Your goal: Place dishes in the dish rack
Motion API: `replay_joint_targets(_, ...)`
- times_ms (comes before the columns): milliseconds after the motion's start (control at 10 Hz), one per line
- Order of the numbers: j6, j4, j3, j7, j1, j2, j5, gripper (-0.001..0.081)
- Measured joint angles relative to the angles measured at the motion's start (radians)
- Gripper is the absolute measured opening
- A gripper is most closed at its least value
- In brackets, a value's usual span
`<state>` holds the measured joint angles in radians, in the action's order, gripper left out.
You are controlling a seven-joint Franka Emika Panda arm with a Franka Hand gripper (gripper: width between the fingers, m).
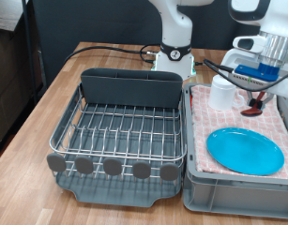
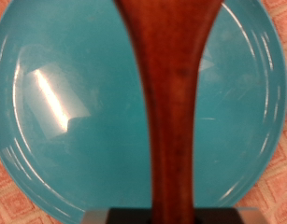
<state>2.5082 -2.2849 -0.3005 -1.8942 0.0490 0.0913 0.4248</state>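
My gripper is at the exterior view's right, above the grey bin. It is shut on the brown wooden spoon, which hangs below the fingers. In the wrist view the spoon fills the middle, with the light-blue plate behind it. The plate lies flat on the pink checkered cloth in the bin. The white mug stands upside down on the cloth just left of the gripper. The silver wire dish rack on its grey tray sits to the left, with nothing on its wires. Its dark grey caddy is at the back.
The grey bin lined with pink checkered cloth stands right beside the rack. The robot base and black cables are at the back of the wooden table. The rack's front has a row of round grey feet.
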Motion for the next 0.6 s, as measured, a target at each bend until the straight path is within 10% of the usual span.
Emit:
replay_joint_targets(400, -0.064, -0.034, 0.011, 0.072, -0.006, -0.091, -0.126, 0.0075)
replay_joint_targets(600, -0.161, -0.037, 0.026, -0.112, -0.010, -0.099, -0.119, 0.0075)
